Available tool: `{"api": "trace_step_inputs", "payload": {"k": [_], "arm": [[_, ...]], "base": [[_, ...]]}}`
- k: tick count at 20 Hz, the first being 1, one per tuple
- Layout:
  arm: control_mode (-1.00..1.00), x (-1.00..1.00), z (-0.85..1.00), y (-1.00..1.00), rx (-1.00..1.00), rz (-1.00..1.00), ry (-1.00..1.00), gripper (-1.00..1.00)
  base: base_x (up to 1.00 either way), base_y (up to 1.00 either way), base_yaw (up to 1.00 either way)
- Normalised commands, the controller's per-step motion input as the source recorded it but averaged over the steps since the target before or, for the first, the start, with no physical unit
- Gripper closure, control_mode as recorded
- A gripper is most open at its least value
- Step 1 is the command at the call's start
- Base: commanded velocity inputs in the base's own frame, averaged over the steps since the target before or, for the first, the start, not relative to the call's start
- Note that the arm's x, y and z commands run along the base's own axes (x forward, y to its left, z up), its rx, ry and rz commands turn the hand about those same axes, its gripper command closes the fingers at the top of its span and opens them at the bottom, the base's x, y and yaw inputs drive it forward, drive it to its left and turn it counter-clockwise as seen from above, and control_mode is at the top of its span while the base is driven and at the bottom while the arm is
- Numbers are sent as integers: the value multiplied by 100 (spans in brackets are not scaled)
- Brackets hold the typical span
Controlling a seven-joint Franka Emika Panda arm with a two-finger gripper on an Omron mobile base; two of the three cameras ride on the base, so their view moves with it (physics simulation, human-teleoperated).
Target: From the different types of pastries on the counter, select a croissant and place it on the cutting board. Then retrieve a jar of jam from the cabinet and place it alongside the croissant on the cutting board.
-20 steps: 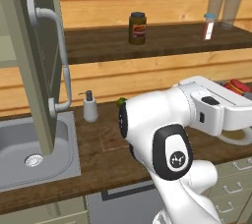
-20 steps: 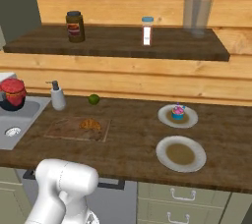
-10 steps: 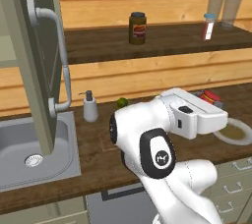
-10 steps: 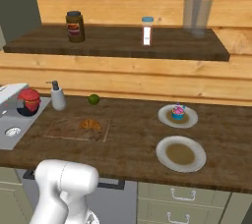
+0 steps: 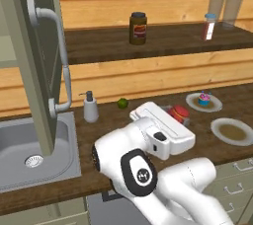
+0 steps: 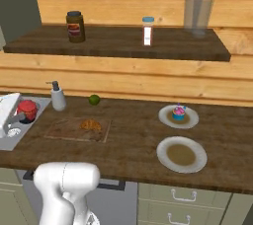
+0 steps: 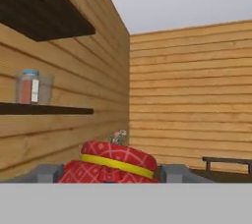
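The hand point(image 6: 15, 120) is clamped on the jar of jam point(image 6: 26, 110), hanging in the air above the counter. Carry it level and lower it onto bare board beside the croissant point(image 6: 90, 125), not touching it.

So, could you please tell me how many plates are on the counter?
2, both at the counter's right end: the far plate holds the cupcake, the near plate is empty. None looks hidden.
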Motion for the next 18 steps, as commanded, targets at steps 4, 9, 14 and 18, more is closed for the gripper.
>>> {"api": "trace_step_inputs", "payload": {"k": [4,9,14,18], "arm": [[-100,50,-93,0,-18,7,-32,100],[-100,90,-53,18,-14,-3,0,100],[-100,62,-19,45,-12,-8,19,100],[-100,33,-11,41,-3,-2,22,100]], "base": [[0,0,0],[0,0,0],[0,0,0],[0,0,0]]}}
